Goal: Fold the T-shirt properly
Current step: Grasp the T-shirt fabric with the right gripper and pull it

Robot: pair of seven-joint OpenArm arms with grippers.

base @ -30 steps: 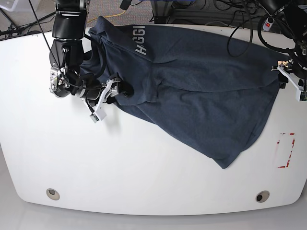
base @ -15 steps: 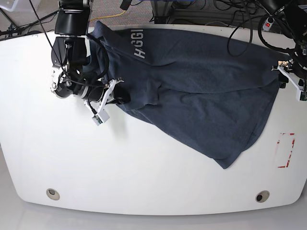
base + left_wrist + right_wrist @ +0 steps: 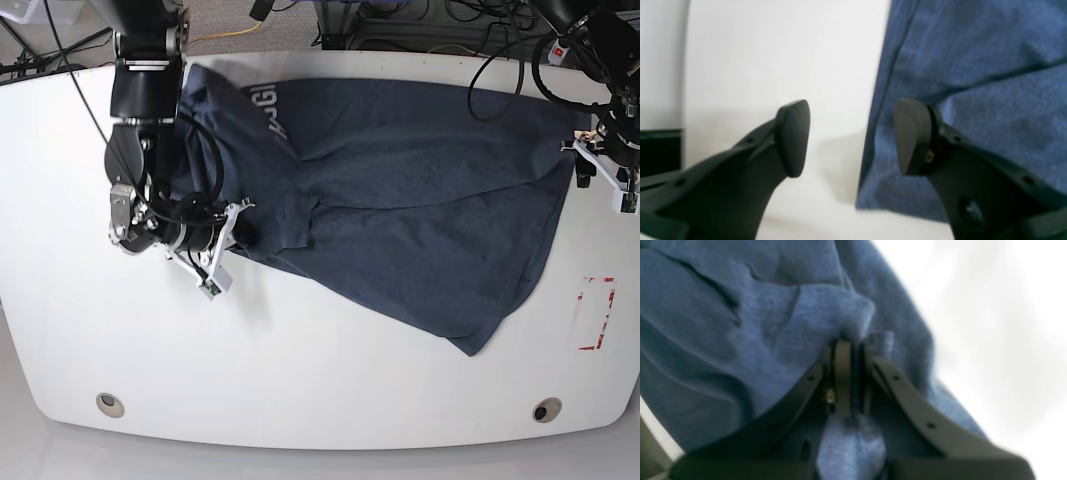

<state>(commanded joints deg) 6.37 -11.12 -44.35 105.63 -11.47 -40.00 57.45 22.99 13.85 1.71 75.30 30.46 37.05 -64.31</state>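
I'm dragging the dark navy cotton T-shirt [image 3: 400,190] toward six o'clock now; the right gripper [image 3: 848,350], clamped on bunched fabric, has slid down. The left gripper [image 3: 851,136] is gaping empty at the three o'clock hem, so spreading isn't finished.

The right end effector [image 3: 850,350] is clamped on cloth, while the left end effector [image 3: 851,136] gapes wide.

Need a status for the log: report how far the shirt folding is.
Done: no neat fold; the shirt lies crumpled and skewed on the table. In hand: right gripper pinches fabric; left gripper is open at the shirt's edge. Left: flattening and every fold.
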